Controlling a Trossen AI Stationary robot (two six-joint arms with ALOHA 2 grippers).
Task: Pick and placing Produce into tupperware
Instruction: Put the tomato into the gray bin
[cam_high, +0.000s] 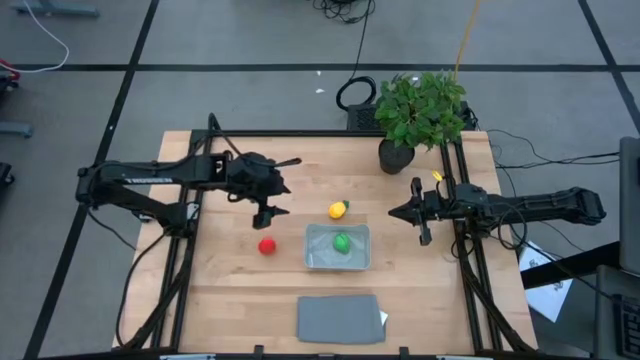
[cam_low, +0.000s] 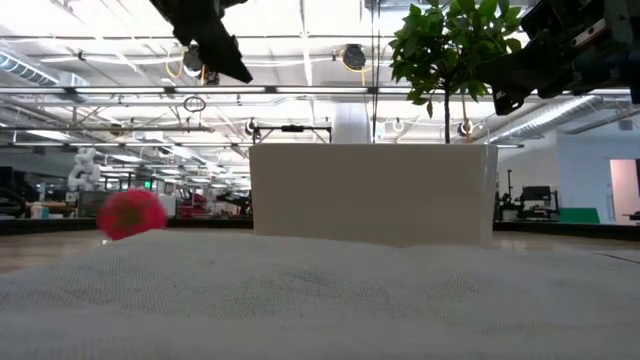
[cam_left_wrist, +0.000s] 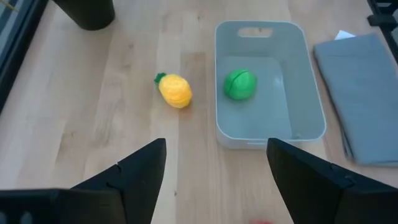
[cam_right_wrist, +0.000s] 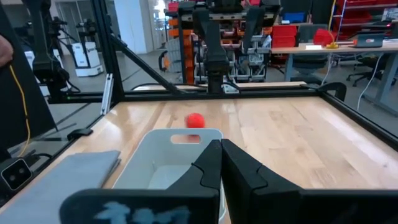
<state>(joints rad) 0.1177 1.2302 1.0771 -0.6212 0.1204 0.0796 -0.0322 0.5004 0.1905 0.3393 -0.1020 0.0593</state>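
Note:
The clear tupperware (cam_high: 338, 247) sits mid-table with the green round piece (cam_high: 342, 242) lying inside it; both also show in the left wrist view, tupperware (cam_left_wrist: 267, 84) and green piece (cam_left_wrist: 240, 84). The yellow piece with a green tip (cam_high: 338, 209) lies on the wood just beyond the middle of the container's far edge. The red round piece (cam_high: 267, 245) rests on the table left of the container. My left gripper (cam_high: 269, 212) hovers open above the table, between the red and yellow pieces. My right gripper (cam_high: 412, 212) is shut and hangs above the table right of the container, holding nothing.
A flat grey cloth (cam_high: 339, 318) lies near the table's front edge. A potted leafy plant (cam_high: 420, 115) stands at the far right corner. Black frame rails (cam_high: 184, 250) run along both table sides. Bare wood lies left of the red piece.

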